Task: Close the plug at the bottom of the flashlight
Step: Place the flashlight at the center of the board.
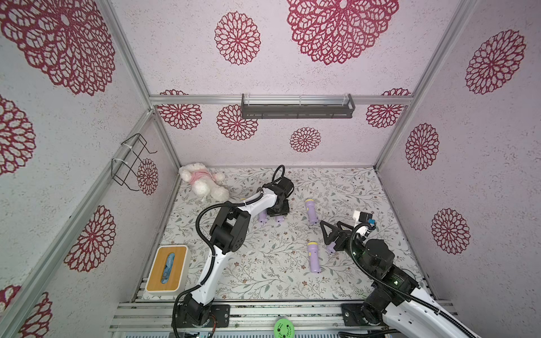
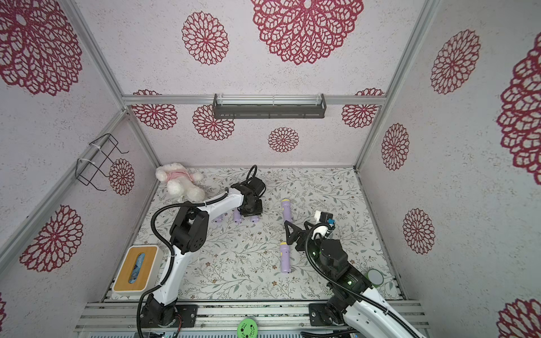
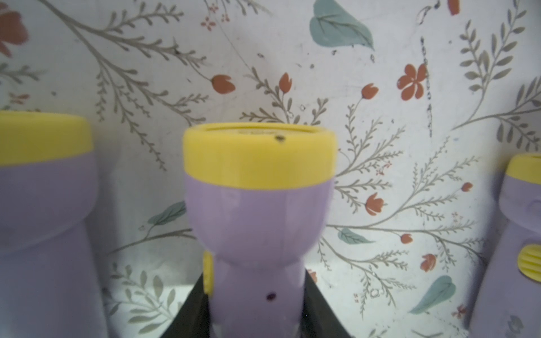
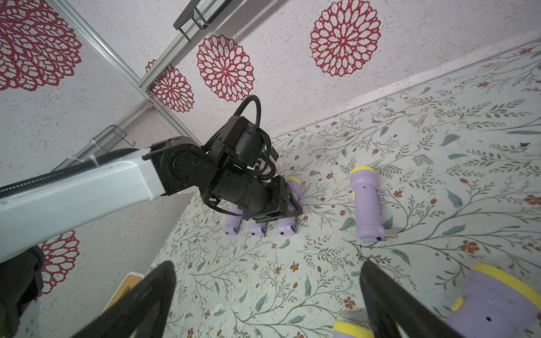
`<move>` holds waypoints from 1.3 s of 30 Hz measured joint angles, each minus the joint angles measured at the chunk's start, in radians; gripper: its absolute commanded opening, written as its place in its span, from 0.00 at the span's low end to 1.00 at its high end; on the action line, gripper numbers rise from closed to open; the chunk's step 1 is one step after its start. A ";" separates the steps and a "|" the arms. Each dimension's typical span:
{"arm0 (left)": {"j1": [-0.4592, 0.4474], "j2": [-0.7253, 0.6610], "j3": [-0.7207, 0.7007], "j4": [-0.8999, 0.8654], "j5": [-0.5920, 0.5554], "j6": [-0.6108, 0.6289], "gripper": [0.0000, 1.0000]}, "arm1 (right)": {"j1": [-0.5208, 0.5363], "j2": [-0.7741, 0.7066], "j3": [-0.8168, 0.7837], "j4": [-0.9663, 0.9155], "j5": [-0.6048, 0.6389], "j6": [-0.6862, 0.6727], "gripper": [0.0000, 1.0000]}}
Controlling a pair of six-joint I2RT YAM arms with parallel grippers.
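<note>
Now | flashlight (image 3: 257,219) lengthwise near-far, head toward back wall (image 1: 263,146) | left jaws gripping it | right jaws wide, empty

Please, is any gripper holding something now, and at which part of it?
The left gripper is closed on a purple flashlight, on its narrow handle just below the head. The right gripper is open and holds nothing.

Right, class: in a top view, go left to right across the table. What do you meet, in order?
Tissue box → soft toy → left gripper clamped on a flashlight → lone flashlight → right gripper. The near flashlight overlaps the lone one, so it is left out.
</note>
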 measured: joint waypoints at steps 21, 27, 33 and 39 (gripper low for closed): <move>0.000 0.023 0.043 -0.034 -0.016 0.010 0.56 | 0.000 -0.007 0.000 0.000 0.000 0.008 0.99; 0.000 0.024 0.053 -0.051 -0.017 0.012 0.60 | 0.000 -0.016 0.000 0.000 0.000 0.010 0.99; 0.000 0.023 0.114 -0.079 -0.024 0.018 0.67 | 0.000 -0.023 0.000 -0.002 0.001 0.015 0.99; -0.009 0.008 0.174 -0.114 -0.042 0.032 0.85 | 0.000 -0.041 0.000 -0.019 0.011 0.016 0.99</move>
